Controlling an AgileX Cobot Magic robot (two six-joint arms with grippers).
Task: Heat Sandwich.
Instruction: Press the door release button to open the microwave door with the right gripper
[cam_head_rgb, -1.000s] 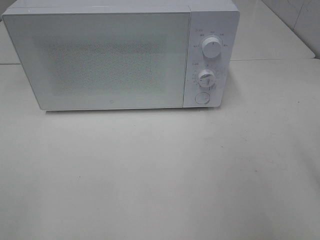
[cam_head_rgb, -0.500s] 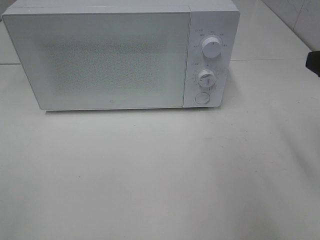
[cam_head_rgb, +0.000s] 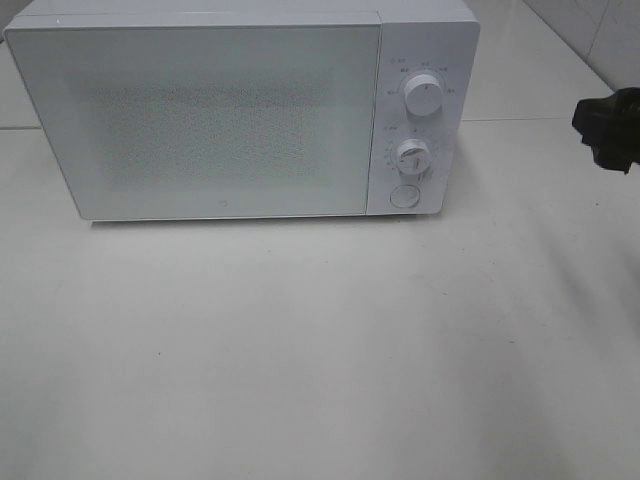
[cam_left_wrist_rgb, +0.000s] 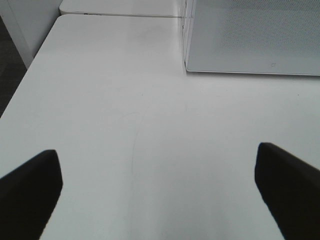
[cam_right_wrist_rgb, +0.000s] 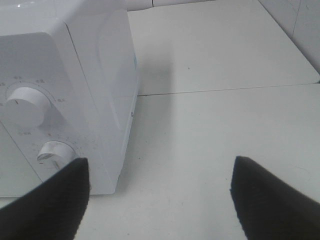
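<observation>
A robot test room or lab, fitted out as a bare kitchen corner, is suggested. A white microwave (cam_head_rgb: 240, 110) with two knobs (cam_head_rgb: 425, 95) is set on plain white tables (cam_head_rgb: 300, 350) pushed together, and a seam (cam_head_rgb: 540, 119) is seen between them. Pale wall tiles (cam_head_rgb: 605, 35) are seen behind, and a dark floor (cam_left_wrist_rgb: 6, 75) past the table edge. The black right gripper (cam_right_wrist_rgb: 160, 161) is seen beside the microwave.

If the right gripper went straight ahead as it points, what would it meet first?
The right gripper would probably meet bare table beside the microwave; one finger could graze its corner, depth unclear.
</observation>
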